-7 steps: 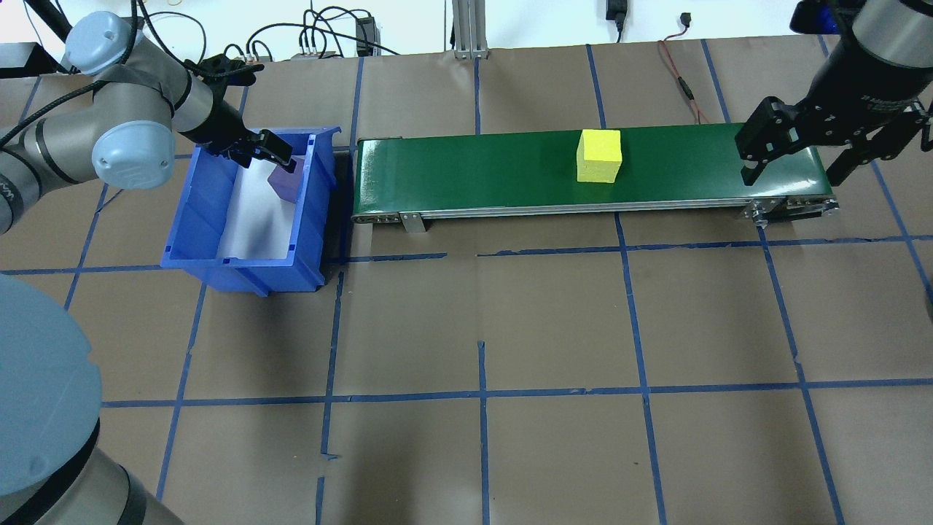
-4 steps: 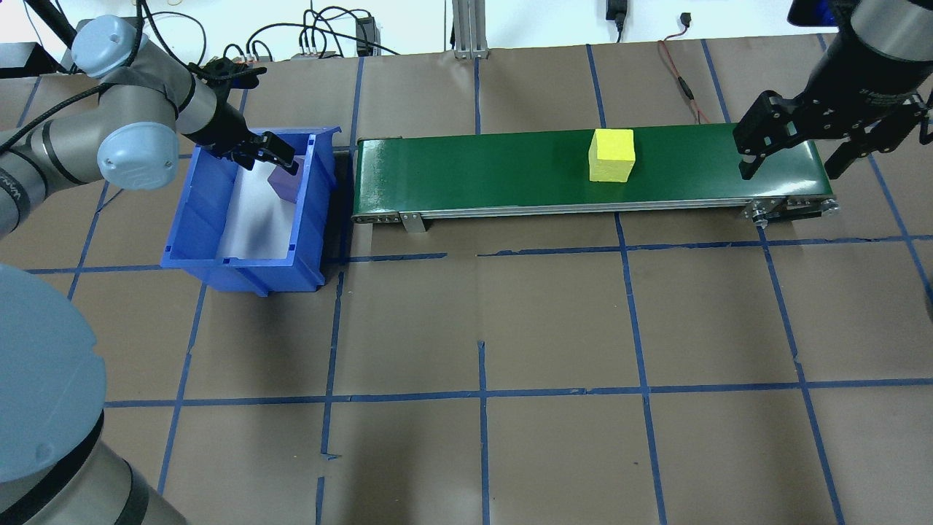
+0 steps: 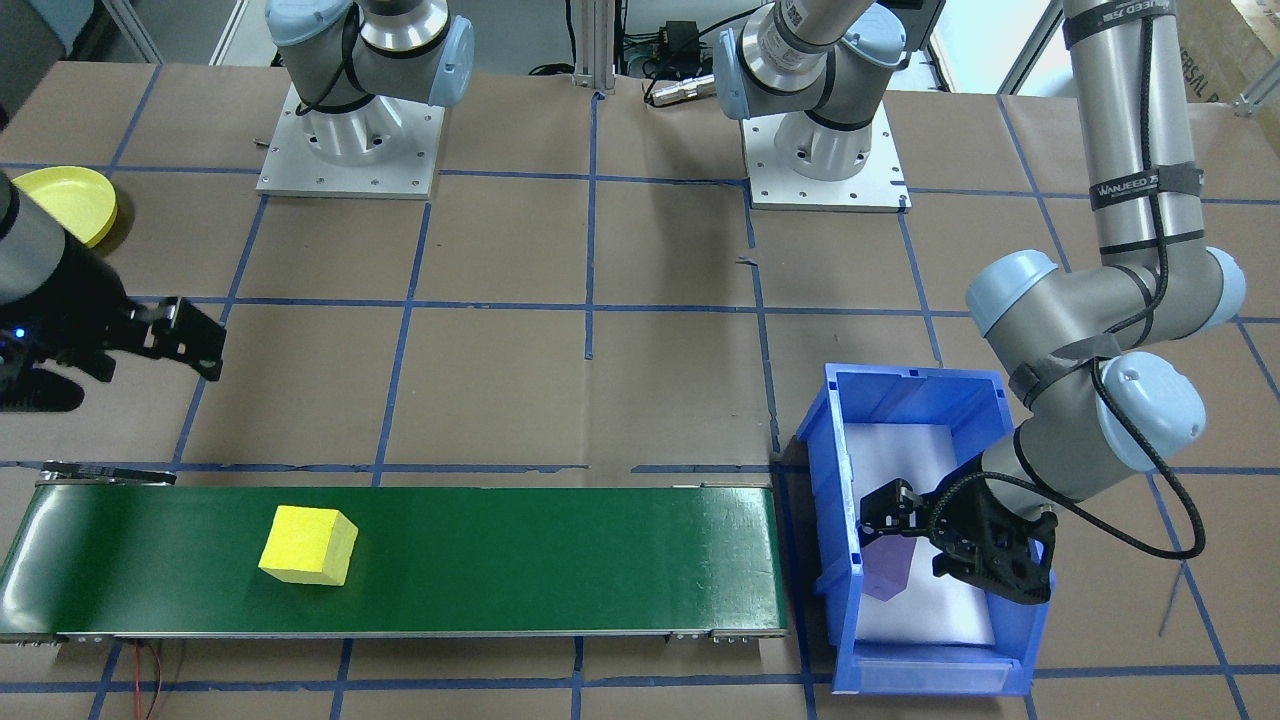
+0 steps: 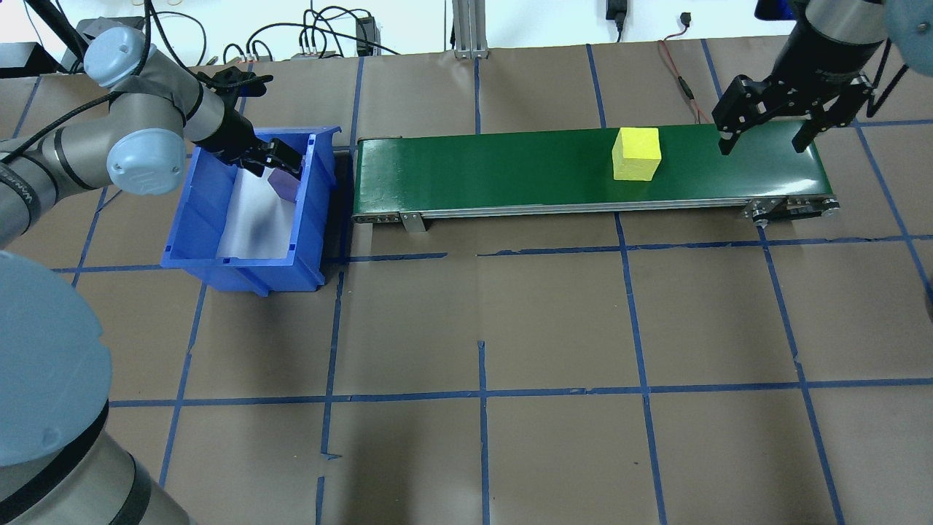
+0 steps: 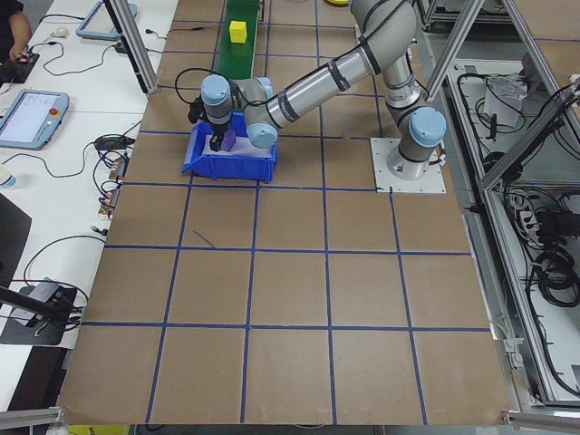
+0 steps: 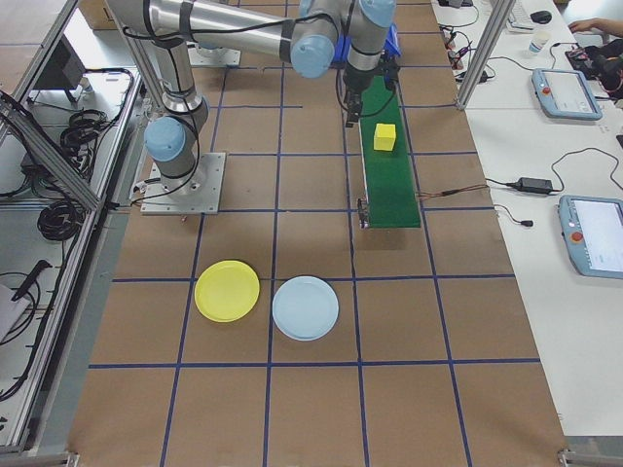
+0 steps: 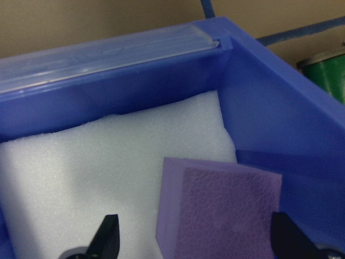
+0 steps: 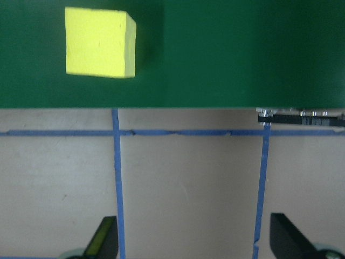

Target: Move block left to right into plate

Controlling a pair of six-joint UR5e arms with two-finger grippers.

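A yellow block (image 4: pixel 636 154) (image 3: pixel 308 545) (image 8: pixel 99 42) rides on the green conveyor belt (image 4: pixel 510 171), towards its right end. My right gripper (image 4: pixel 765 138) (image 8: pixel 195 240) hangs open over the belt's far right end, to the right of the block and apart from it. A purple block (image 7: pixel 226 210) (image 3: pixel 885 570) leans in the blue bin (image 4: pixel 208 240) at the belt's left end. My left gripper (image 4: pixel 273 157) (image 7: pixel 197 240) is down in the bin, open, with a finger on each side of the purple block. A yellow plate (image 6: pixel 227 290) and a light blue plate (image 6: pixel 306 307) lie on the table beyond the belt's right end.
White foam (image 7: pixel 108 162) lines the bin floor, and the bin's walls stand close around my left gripper. Cables (image 4: pixel 321 33) and a metal post (image 4: pixel 466 29) sit along the table's far edge. Operators' tables with tablets (image 6: pixel 565 92) flank the far side.
The yellow block has travelled right along the belt. My right gripper has moved left and farther back over the belt's end. My left gripper has stayed open in the bin.
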